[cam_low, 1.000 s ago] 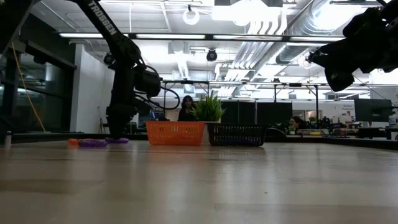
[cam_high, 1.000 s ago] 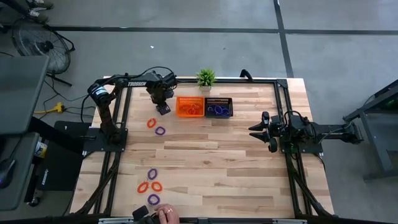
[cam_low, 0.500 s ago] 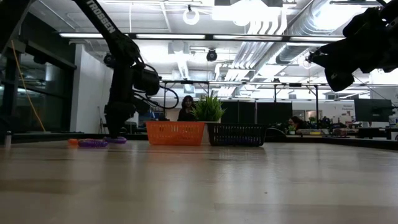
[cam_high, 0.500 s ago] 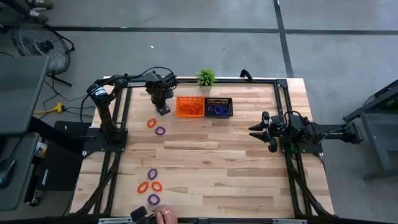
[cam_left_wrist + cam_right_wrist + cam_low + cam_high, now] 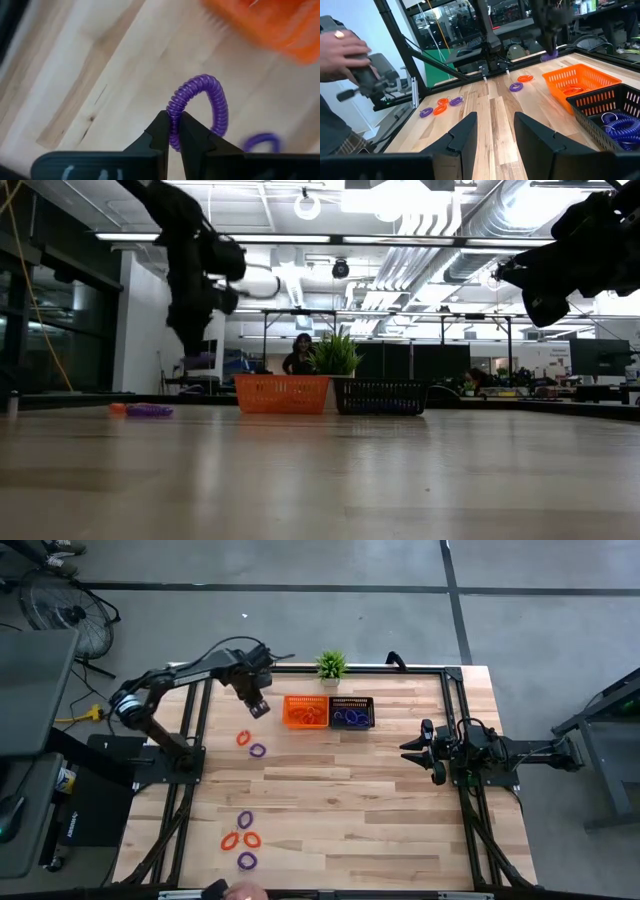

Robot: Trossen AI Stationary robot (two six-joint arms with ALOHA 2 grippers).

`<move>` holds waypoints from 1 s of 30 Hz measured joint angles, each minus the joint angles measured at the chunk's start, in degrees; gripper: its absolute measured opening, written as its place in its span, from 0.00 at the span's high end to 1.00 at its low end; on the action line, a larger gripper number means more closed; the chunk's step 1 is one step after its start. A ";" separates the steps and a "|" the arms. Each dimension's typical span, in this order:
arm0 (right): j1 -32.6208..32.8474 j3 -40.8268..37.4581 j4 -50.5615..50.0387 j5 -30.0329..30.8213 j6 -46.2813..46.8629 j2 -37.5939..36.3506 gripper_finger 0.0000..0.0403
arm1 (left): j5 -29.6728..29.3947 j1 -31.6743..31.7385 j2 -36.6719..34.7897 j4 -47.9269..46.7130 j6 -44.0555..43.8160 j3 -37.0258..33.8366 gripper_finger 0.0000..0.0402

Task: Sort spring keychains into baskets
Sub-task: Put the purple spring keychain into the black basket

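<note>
My left gripper (image 5: 258, 706) hangs above the table's far left, just left of the orange basket (image 5: 305, 712), shut on a purple spring keychain (image 5: 205, 100). The black basket (image 5: 352, 712) stands against the orange one's right side; both hold keychains. An orange keychain (image 5: 243, 738) and a purple one (image 5: 258, 751) lie flat on the table below my left gripper. Several more (image 5: 245, 838) lie near the front edge. My right gripper (image 5: 420, 750) waits open at the table's right side, with nothing between its fingers. My left gripper pinches the purple keychain's coil at one spot on its ring (image 5: 176, 102) between its two fingertips, which lie across the coil. The fingers point down. The rest of the ring stands free beyond the fingertips, lifted clear of the table.
A small green potted plant (image 5: 331, 665) stands at the far edge behind the baskets. A person's hand (image 5: 340, 50) holds a device beyond the table's near left corner. Bare wood lies across the table's middle (image 5: 350, 790).
My left gripper has risen from the table beside the orange basket, and the purple keychain that lay under it has come up with it, clear of the wood. The hand at the near edge has drawn back.
</note>
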 joint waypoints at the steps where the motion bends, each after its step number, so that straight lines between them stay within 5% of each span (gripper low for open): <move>1: 0.01 0.00 0.00 0.00 0.00 0.00 0.69 | 1.13 -0.08 -1.00 0.05 -0.59 0.39 0.95; 10: 0.02 -0.01 0.00 -0.01 0.00 0.00 0.69 | 3.63 -6.98 -0.92 0.25 -3.93 10.33 0.95; 30: 0.02 -0.01 0.00 -0.01 0.00 0.00 0.69 | -1.41 -19.66 28.96 -0.85 -15.09 45.45 0.95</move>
